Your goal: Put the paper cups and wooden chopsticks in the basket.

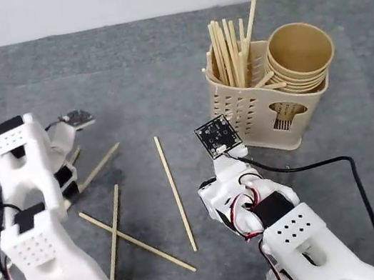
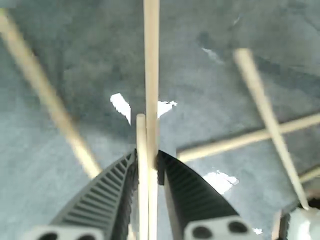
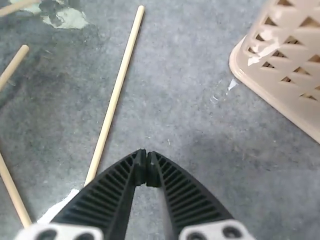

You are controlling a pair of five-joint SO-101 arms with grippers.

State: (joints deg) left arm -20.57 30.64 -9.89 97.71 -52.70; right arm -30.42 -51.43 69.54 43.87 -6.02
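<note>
Desk (image 1: 123, 64), grey felt-like cover; pale wall behind.

Left pincer (image 2: 146, 155): jaws clamped on a gripped chopstick (image 2: 142, 145), whose end stands a little ahead of the tips; a longer chopstick (image 2: 151, 60) runs along the same line, just beside it; whether that one is gripped too, cannot tell; to one side of this pincer, crossing chopsticks (image 2: 257, 100) lie on the cover, one over the other.

Right pincer (image 3: 146, 155): tips together, nothing between them, low over the desk; a single chopstick (image 3: 117, 90) lies flat just beside it, clear of the jaws; the basket (image 3: 280, 70) stands near on the other side, apart from the tips.

Basket (image 1: 254, 110), high view: beige, slotted walls, two compartments; standing chopsticks (image 1: 228, 53) in the compartment nearer the right pincer, one tilted outward; nested paper cups (image 1: 300, 55) in the farther compartment.

Loose chopsticks (image 1: 175, 193): several, scattered flat on the desk between the two arms.
</note>
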